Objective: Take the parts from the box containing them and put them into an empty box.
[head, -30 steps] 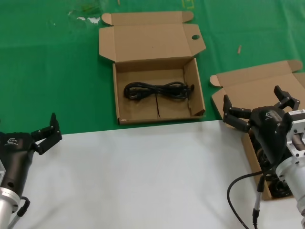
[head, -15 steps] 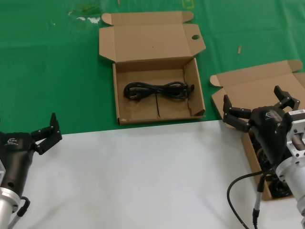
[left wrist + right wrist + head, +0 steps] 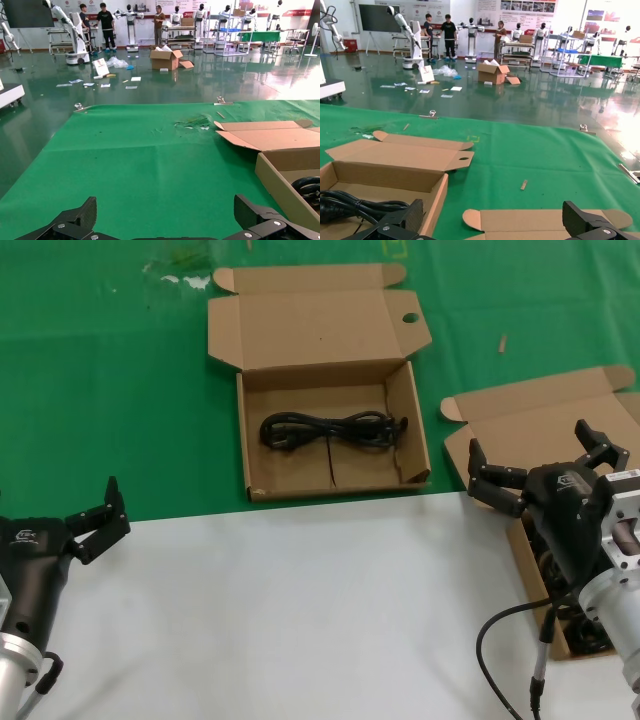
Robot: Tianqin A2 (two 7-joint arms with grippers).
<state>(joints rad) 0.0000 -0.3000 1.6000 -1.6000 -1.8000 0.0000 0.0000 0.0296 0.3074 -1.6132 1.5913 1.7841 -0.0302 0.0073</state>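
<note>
- Right end effector (image 3: 541, 462) spread, empty, above right source box (image 3: 520, 420).
- Left end effector (image 3: 96, 516) spread, near left.
- One cable (image 3: 330, 429) lies in far centre box (image 3: 335, 430) with holed lid.

A bench (image 3: 300, 620), green cloth at the far part and white at the near edge, carries an open brown cardboard box with a round-holed lid (image 3: 330, 430) mid-far and a plain-lidded brown cardboard box (image 3: 530, 430) at the right edge.

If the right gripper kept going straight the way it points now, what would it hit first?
Probably nothing close. The right gripper, open, points across the plain-lidded box's lid toward bare green cloth. The holed box with a cable lies off to one side. Depth is uncertain.
</note>
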